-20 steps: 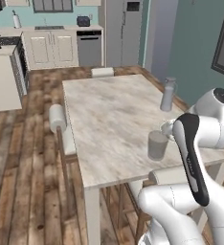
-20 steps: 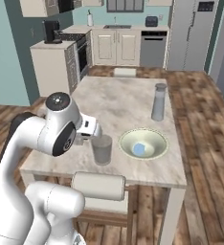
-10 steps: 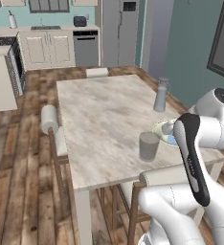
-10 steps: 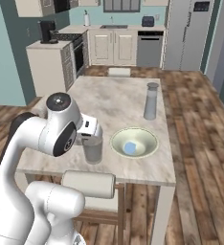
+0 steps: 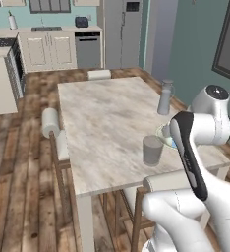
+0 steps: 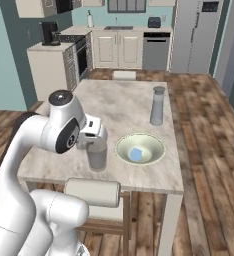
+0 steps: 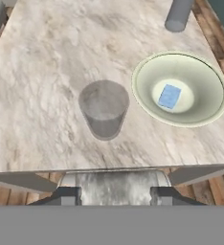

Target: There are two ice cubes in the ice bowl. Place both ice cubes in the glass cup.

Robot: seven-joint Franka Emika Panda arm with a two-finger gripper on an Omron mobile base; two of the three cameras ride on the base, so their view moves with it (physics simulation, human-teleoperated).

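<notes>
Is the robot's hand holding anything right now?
No. The dark two-finger gripper is open with nothing between its tips, above the near table edge, short of the translucent grey glass cup.

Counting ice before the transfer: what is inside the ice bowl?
In the ice bowl one pale blue ice cube lies at the bottom. A second, whitish-clear cube cannot be made out against the pale base.

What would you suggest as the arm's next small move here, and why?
Probably shift toward the ice bowl and keep the hand open: the pale blue ice cube lies in the bowl, the glass cup beside it looks empty, and nothing shows between the fingertips.
</notes>
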